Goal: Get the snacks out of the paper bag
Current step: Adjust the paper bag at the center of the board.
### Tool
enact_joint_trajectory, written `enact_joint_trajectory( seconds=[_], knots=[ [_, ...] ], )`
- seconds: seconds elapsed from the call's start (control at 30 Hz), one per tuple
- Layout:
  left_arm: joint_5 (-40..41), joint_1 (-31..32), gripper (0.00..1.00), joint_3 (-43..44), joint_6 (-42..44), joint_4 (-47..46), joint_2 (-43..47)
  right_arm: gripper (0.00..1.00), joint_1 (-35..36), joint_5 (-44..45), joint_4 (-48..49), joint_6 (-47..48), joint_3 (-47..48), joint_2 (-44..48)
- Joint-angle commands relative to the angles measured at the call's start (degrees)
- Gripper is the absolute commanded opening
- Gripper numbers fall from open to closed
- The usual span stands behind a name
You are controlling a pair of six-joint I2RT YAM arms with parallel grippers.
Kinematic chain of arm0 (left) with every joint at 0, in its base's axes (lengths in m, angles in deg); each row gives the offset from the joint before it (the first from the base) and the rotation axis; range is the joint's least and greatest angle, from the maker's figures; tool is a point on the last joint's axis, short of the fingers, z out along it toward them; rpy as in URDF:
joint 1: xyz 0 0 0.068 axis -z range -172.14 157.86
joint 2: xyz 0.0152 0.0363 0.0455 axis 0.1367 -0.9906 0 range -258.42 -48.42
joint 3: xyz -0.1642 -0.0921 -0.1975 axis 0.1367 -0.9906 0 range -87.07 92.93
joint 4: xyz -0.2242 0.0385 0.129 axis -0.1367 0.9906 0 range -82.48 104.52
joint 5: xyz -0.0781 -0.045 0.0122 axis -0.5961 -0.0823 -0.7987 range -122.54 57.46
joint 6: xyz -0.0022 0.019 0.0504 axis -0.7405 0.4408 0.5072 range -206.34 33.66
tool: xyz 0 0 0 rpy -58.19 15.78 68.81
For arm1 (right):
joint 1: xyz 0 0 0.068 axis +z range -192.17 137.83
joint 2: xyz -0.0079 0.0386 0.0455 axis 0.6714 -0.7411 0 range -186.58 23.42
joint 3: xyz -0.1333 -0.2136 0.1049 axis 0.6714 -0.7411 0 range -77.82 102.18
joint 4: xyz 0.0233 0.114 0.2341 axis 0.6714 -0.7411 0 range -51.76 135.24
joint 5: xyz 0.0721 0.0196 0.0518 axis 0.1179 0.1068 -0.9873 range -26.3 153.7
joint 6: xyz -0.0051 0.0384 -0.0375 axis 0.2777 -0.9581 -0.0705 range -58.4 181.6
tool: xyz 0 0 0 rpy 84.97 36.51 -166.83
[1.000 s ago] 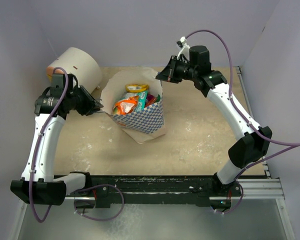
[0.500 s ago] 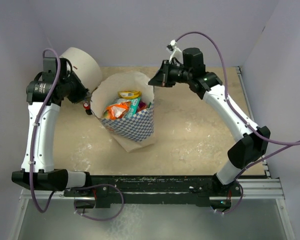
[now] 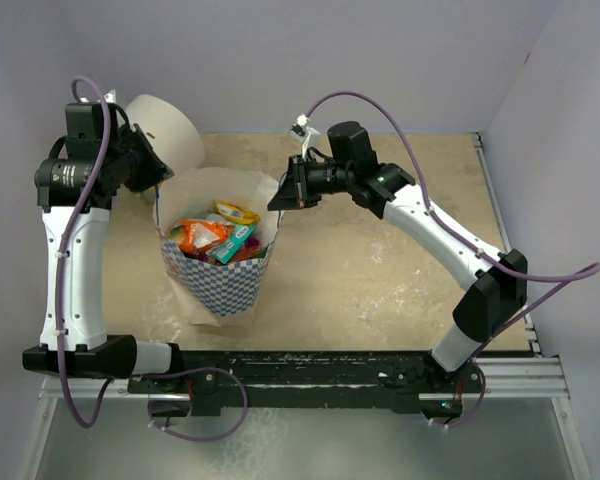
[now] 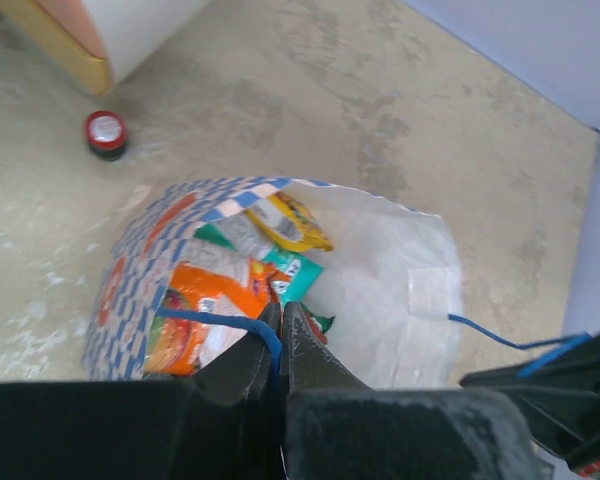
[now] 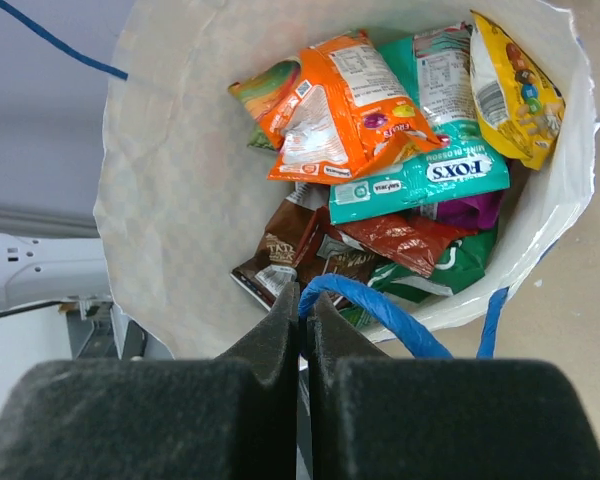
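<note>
The white paper bag [image 3: 223,283] with its blue chequered band hangs open between my two grippers at the table's left. My left gripper [image 3: 161,187] is shut on one blue cord handle [image 4: 216,321] at the bag's left rim. My right gripper [image 3: 276,197] is shut on the other blue cord handle [image 5: 382,304] at the right rim. The snacks [image 3: 216,238] lie inside: an orange packet [image 5: 330,100], a teal one [image 5: 430,175], a yellow one [image 5: 510,90], and red, brown, purple and green ones beneath. I cannot tell whether the bag's bottom touches the table.
A big cream cylinder [image 3: 167,128] with an orange end lies at the back left, just behind the left gripper. A tiny red-and-black object [image 4: 106,133] sits on the table beside it. Purple walls close the back and both sides.
Both grippers have moved left, the right one also toward the near edge and the left one toward the back, carrying the bag by its handles. The bag has shifted from the middle to the left of the table.
</note>
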Motion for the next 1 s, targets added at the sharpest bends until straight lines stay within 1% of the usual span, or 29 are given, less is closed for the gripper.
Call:
enact_joint_trajectory(
  seconds=[0.0, 0.07, 0.13, 0.27, 0.33, 0.43, 0.53, 0.6, 0.73, 0.83, 0.97],
  knots=[
    [-13.6, -0.3, 0.0, -4.5, 2.0, -18.9, 4.1, 0.0, -0.7, -1.4, 1.7, 2.8, -0.7, 3.7],
    [-19.8, -0.3, 0.0, -8.2, 1.3, -24.8, 5.5, 0.0, -0.7, -0.8, -0.6, 4.2, -2.0, 4.3],
    [-24.3, -0.3, 0.0, -11.0, 0.2, -30.2, 6.3, 0.0, -0.7, 0.0, -2.9, 6.3, -3.6, 5.2],
    [-29.2, -0.3, 0.0, -12.0, -3.3, -38.2, 5.1, 0.0, -0.7, 0.6, -5.2, 7.5, -6.3, 6.6],
    [-29.7, -0.3, 0.0, -11.1, -4.9, -41.6, 3.7, 0.0, -0.7, 0.5, -5.4, 7.2, -7.2, 6.9],
    [-28.2, -0.3, 0.0, -7.5, -6.6, -43.8, 0.9, 0.0, -0.7, 1.7, -4.2, 6.9, -6.3, 6.0],
    [-28.5, -0.3, 0.0, -2.5, -8.1, -44.8, -3.2, 0.0, -0.7, 2.8, -4.1, 6.1, -4.1, 4.9],
    [-29.4, -0.3, 0.0, 0.1, -8.2, -45.4, -5.8, 0.0, -0.7, 3.1, -1.0, 4.1, -3.5, 4.2],
    [-31.6, -0.3, 0.0, 2.9, -8.8, -48.4, -10.0, 0.0, -0.7, 4.6, 2.2, 3.4, -3.1, 2.3],
    [-35.5, -0.3, 0.0, 2.2, -10.7, -51.7, -11.2, 0.0, -0.5, 2.1, 2.6, 3.2, -4.5, 1.4],
    [-40.4, -0.2, 0.0, -4.9, -14.3, -57.5, -9.2, 0.0, 0.0, 2.3, 2.2, 4.6, -10.8, 4.3]
  ],
)
